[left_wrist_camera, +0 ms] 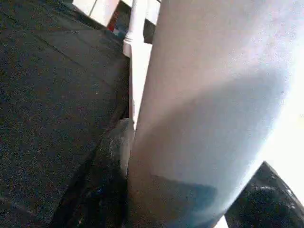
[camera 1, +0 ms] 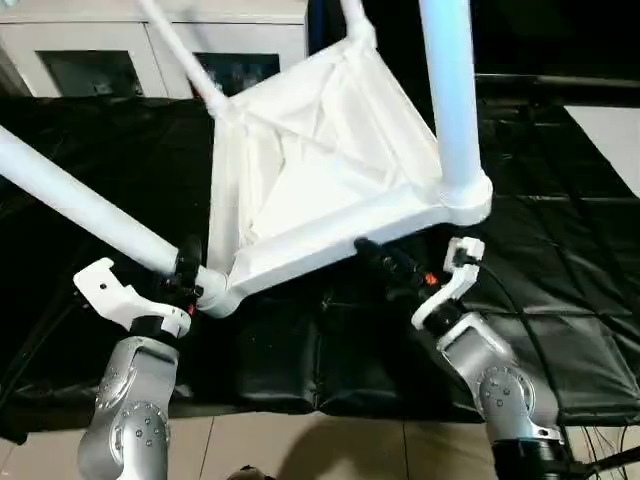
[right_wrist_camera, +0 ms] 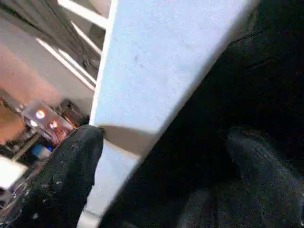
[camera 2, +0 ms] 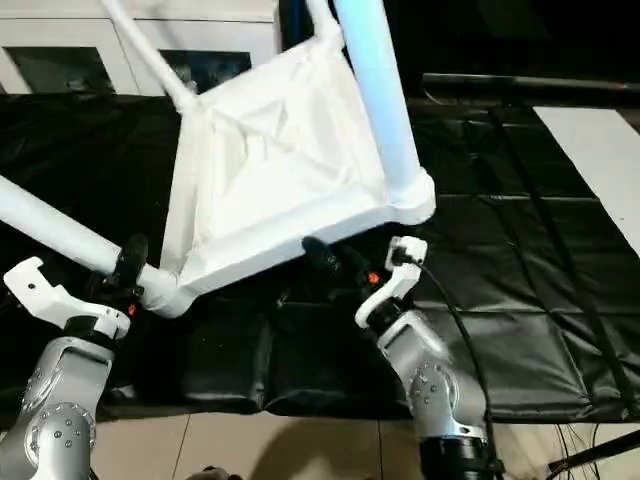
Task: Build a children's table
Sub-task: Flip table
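The children's table hangs tilted over the black mat, the ribbed underside of its white tabletop [camera 1: 320, 170] facing me. White legs stand in its corner sockets: one [camera 1: 70, 200] runs out to the left, one [camera 1: 450, 90] rises at the right, and two more [camera 1: 180, 50] are at the far corners. My left gripper [camera 1: 185, 275] is shut on the left leg just beside its socket, and the leg [left_wrist_camera: 204, 114] sits between the fingers. My right gripper [camera 1: 385, 262] is open under the tabletop's near rim [right_wrist_camera: 142, 71], its fingers [right_wrist_camera: 71, 175] spread on either side of that rim.
A black padded mat [camera 1: 560, 330] covers the work surface, and its front edge meets the pale floor [camera 1: 300, 450]. A white cabinet with glass doors [camera 1: 100, 60] stands at the back left. A flat white board [camera 1: 610, 140] lies at the right edge.
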